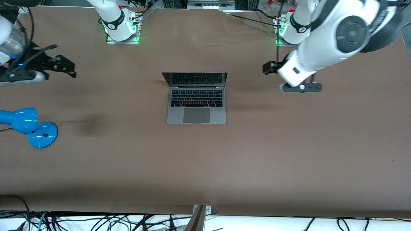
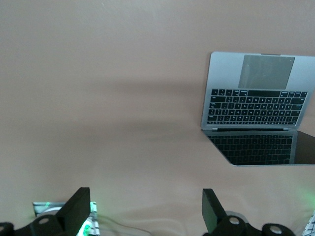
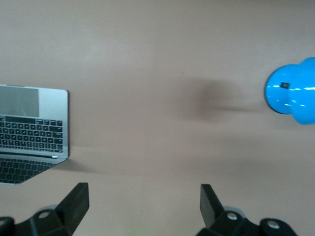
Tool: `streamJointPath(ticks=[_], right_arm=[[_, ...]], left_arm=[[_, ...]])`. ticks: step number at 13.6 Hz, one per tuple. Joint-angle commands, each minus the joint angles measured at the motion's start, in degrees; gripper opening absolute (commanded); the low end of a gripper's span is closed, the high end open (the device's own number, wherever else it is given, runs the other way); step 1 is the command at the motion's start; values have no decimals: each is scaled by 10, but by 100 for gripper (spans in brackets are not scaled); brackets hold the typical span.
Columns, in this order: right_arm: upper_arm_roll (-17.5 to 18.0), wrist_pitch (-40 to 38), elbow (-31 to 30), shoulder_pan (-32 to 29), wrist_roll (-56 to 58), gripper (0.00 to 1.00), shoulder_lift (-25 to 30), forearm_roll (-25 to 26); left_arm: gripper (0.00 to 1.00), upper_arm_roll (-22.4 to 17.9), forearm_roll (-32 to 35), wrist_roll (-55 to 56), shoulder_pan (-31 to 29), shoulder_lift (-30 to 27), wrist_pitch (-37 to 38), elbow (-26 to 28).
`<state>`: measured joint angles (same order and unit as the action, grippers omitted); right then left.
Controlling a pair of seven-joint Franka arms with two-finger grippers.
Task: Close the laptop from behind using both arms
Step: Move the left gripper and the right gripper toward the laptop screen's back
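**Both grippers up and wide, laptop open between them**

My left gripper (image 2: pixel 146 209) hangs spread, nothing between its fingers (image 2: pixel 78 206), over bare table (image 1: pixel 205 166) toward the left arm's end, well apart from the laptop (image 1: pixel 196 98). In my left wrist view the laptop (image 2: pixel 253 113) sits off to one side, clear of my fingertips, with brown tabletop between us.

My right gripper (image 3: pixel 144 206) is released too, fingers (image 3: pixel 76 201) parted around empty air, over the table toward the right arm's end. It is also well apart from the laptop (image 3: pixel 32 130), of which my right wrist view catches about half.

The laptop sits mid-table, lid raised and leaning toward the arm bases, keyboard and trackpad facing the front camera, screen dark. It lies flat on the surface, touching nothing else.

Outward from the laptop there is a broad open stretch on every side. The only other object is a blue desk lamp (image 1: pixel 27 125), nearer the front camera than the laptop and at the right arm's end of the table, well apart from it. The lamp (image 3: pixel 293 91) rests on its round base. Cables (image 1: pixel 96 221) trail along the table edge nearest the front camera.
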<state>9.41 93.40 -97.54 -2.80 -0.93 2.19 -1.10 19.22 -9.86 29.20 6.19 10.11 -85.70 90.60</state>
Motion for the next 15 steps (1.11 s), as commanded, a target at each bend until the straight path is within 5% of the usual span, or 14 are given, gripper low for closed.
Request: streamJointPath(ticks=[1, 5, 8, 10, 15], right_arm=[[47, 0, -9, -5, -39, 99, 1, -7], [125, -4, -10, -2, -126, 86, -15, -8], [170, -6, -17, -2, -185, 54, -26, -29], [173, -6, -38, -2, -212, 27, -29, -105], [174, -6, -82, 33, -217, 0, -40, -159]], left_arm=[[100, 22, -8, 45, 0, 8, -12, -1], [100, 39, -19, 131, 24, 24, -38, 12], [100, 40, -60, 163, 44, 44, -40, 20], [100, 40, -74, 175, 65, 61, -44, 25], [96, 39, -105, 177, 98, 95, -47, 34]])
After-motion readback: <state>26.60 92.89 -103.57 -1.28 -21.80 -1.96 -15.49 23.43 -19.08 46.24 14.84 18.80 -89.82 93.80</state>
